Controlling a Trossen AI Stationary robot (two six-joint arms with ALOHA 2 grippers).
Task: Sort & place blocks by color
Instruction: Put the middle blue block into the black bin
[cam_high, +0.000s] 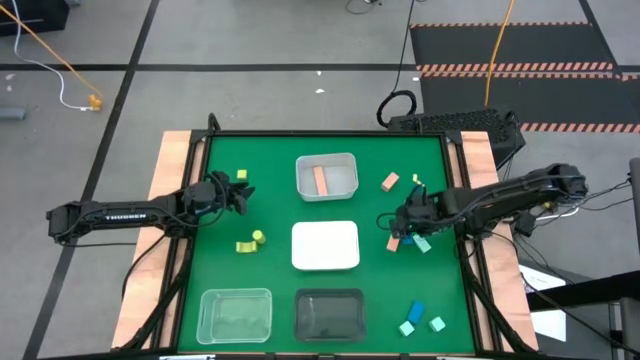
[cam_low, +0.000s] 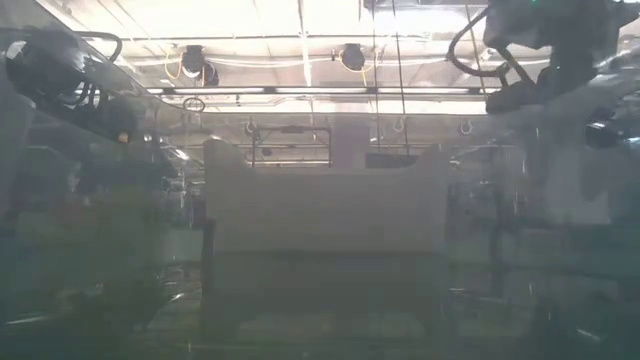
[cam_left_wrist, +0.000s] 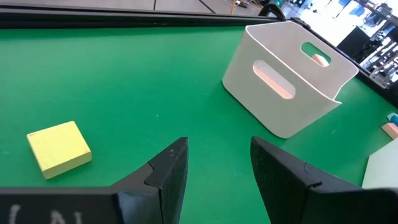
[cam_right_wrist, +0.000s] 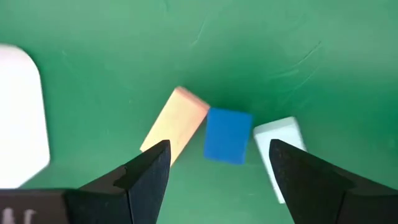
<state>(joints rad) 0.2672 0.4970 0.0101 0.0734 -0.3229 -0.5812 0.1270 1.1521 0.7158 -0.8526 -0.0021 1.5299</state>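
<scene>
From above: green tabletop (cam_high: 270, 170) laid out with trays, and one pink bar (cam_high: 320, 180) already lying in the white bin (cam_high: 327, 176) at the far middle, so pink seems to belong there. Left end effector (cam_high: 243, 192) parked between two yellow blocks, one (cam_high: 242, 175) just beyond it, two more (cam_high: 250, 242) nearer the front. Right end effector (cam_high: 398, 222) down over a tight huddle of pink, blue and mint blocks (cam_high: 408, 242). Loose pink cube (cam_high: 390, 182) farther back; blue and mint pieces (cam_high: 420, 317) at the front right corner.

From tabletop height: nothing but haze through clear tray walls, no blocks to make out.

From the left wrist: fingers (cam_left_wrist: 171, 174) spread and empty, yellow block (cam_left_wrist: 59, 147) off to one side, white bin (cam_left_wrist: 289, 81) ahead with pink glowing through its handle slot.

From the right wrist: fingers (cam_right_wrist: 149, 171) released, wide apart, holding nothing, straddling the blue cube (cam_right_wrist: 227, 135). Pink bar (cam_right_wrist: 174, 124) touching one side of it, mint block (cam_right_wrist: 283, 146) just beside the other. Probably lining up on blue; crowded neighbours likely to get nudged.
</scene>
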